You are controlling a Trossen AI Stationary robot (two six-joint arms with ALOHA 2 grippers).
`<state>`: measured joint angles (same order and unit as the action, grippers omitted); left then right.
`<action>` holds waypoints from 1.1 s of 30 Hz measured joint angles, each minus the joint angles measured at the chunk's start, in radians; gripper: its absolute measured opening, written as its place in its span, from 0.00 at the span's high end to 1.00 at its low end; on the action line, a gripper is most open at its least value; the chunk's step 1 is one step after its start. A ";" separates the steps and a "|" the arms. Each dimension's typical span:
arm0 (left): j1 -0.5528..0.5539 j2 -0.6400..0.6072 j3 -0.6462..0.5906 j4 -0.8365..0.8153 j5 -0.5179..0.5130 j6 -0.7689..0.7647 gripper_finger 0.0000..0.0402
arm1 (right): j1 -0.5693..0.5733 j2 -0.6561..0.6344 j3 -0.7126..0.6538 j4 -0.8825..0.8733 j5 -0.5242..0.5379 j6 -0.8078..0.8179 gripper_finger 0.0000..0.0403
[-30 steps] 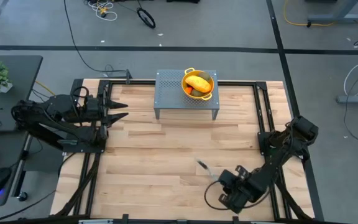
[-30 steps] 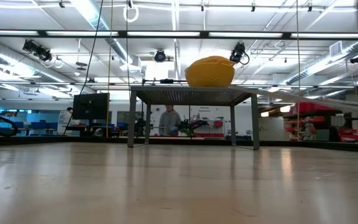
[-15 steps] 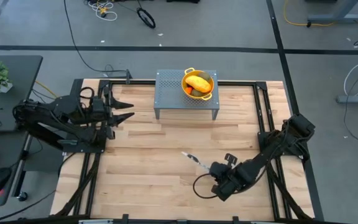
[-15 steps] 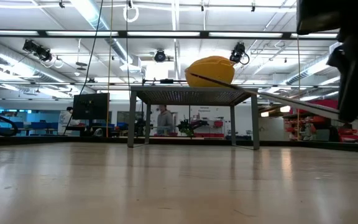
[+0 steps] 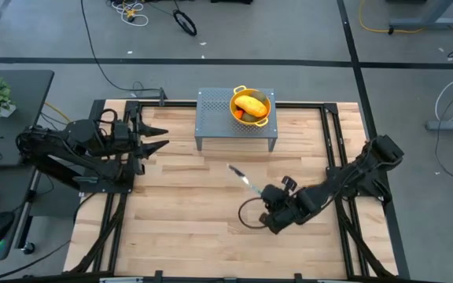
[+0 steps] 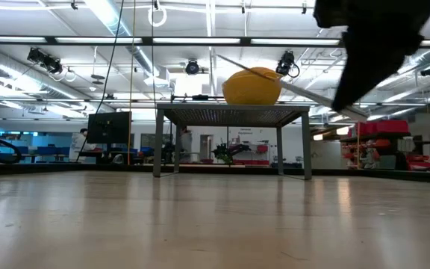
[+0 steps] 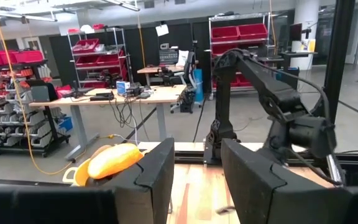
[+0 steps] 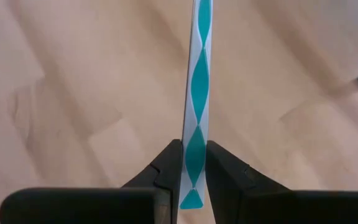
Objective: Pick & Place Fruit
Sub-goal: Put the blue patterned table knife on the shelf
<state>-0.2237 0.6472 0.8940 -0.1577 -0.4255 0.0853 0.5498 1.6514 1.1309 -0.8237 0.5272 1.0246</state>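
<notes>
From above, my right pincer (image 5: 252, 185) has swung from six o'clock toward centre, clamped on the knife (image 5: 239, 175) — fruit (image 5: 251, 104) already sits in the colander (image 5: 267, 118) at twelve. Low view: blade crosses before the metal stand (image 6: 230, 113). Left pincer (image 7: 194, 180), fingers apart, waits at nine.

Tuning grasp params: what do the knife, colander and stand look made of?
Knife: thin, stiff, silver with teal diamonds, likely plastic or metal; pinched by the right gripper.
Colander: glossy yellow, probably plastic.
Stand: grey perforated sheet, seemingly metal.
</notes>
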 joint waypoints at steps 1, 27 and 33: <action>0.000 0.000 0.000 0.000 0.000 0.000 0.65 | -0.012 -0.012 0.000 -0.004 0.011 -0.012 0.84; 0.029 0.180 0.000 0.229 -0.150 -0.044 0.65 | -0.218 -0.154 0.110 0.153 0.479 -0.437 0.84; 0.075 0.257 0.000 0.369 -0.126 -0.044 0.64 | -0.258 -0.154 0.110 0.314 0.556 -0.557 0.84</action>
<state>-0.1483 0.9046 0.8944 0.2109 -0.5514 0.0411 0.2921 1.4979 1.2407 -0.5098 1.0834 0.4674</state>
